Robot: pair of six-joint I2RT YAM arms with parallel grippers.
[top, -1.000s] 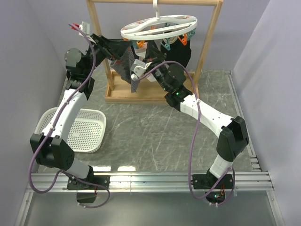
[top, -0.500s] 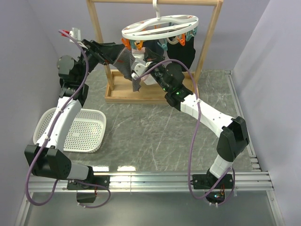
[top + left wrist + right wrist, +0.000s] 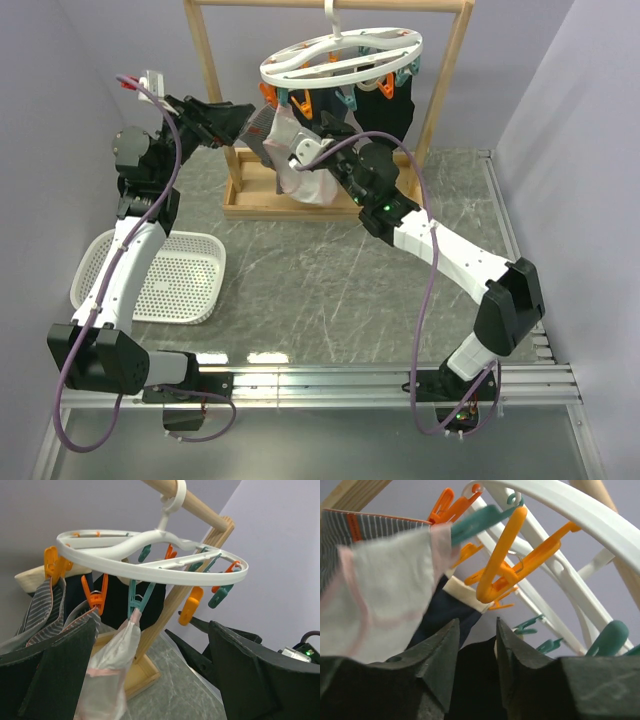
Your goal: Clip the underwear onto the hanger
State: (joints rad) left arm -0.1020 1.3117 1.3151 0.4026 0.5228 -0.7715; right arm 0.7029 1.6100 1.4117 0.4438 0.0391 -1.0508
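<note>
1. Right wrist view showed the underwear [image 3: 380, 595] in the left half of the frame, hanging with its upper corner pinched in a teal clip [image 3: 477, 522] of the hanger [image 3: 580, 515].
2. In the top external view the pale garment hung under the near-left part of the white ring, in the upper middle of the frame, raised off the worktop [image 3: 330, 280].
3. The right tool [image 3: 476, 625] filled the bottom of its own view, beneath the underwear in the frame. Its jaws were partly apart with nothing between them, and only dark fabric showed through the gap.
4. The left tool [image 3: 154, 630] stood spread wide, one finger at each lower corner of the left wrist view, gripping nothing. The underwear hung just beside the finger at lower left.
5. A grey striped cloth [image 3: 40, 610] hung from an orange clip [image 3: 52, 565] at the left of that view, with dark garments [image 3: 155, 600] behind.
6. The hanger's hook went over the top bar of a wooden rack [image 3: 445, 80].
7. A white perforated basket [image 3: 180, 280] lay at the lower left of the worktop in the top external view.
</note>
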